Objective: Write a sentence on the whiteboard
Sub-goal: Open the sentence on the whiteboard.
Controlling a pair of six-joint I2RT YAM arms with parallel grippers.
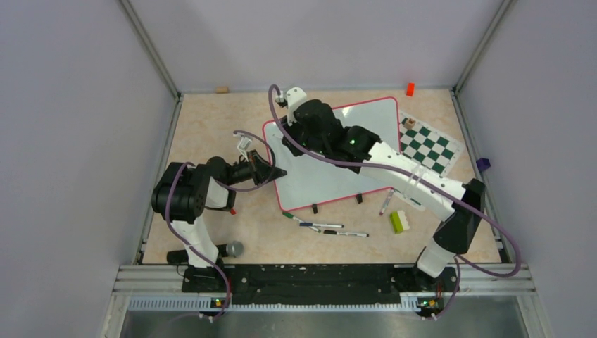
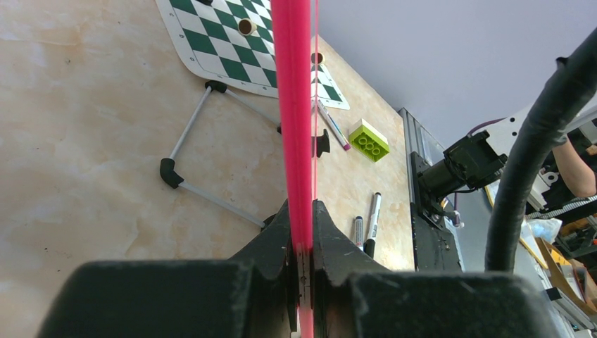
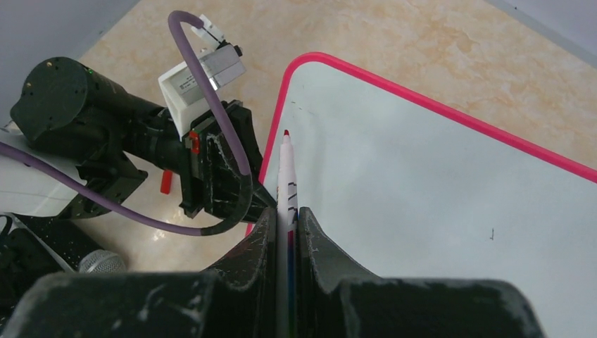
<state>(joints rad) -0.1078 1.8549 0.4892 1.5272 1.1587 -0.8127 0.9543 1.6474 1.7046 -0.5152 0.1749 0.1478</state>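
Note:
The whiteboard (image 1: 331, 176), glossy white with a red-pink frame and two black clip feet, lies in the middle of the table. My left gripper (image 1: 276, 171) is shut on its left edge, which shows as a red strip (image 2: 294, 105) running up between the jaws (image 2: 300, 208). My right gripper (image 1: 290, 135) hovers over the board's far left corner and is shut on a white marker (image 3: 287, 176). The marker's red tip points at the board (image 3: 422, 197) just inside the frame. No sentence shows on the visible board surface.
A green-and-white chess mat (image 1: 429, 148) lies to the right of the board. A green brick (image 1: 399, 221) and loose markers (image 1: 320, 226) lie near the board's front edge. An orange block (image 1: 410, 89) sits at the back. A grey ball-topped object (image 1: 234, 248) lies front left.

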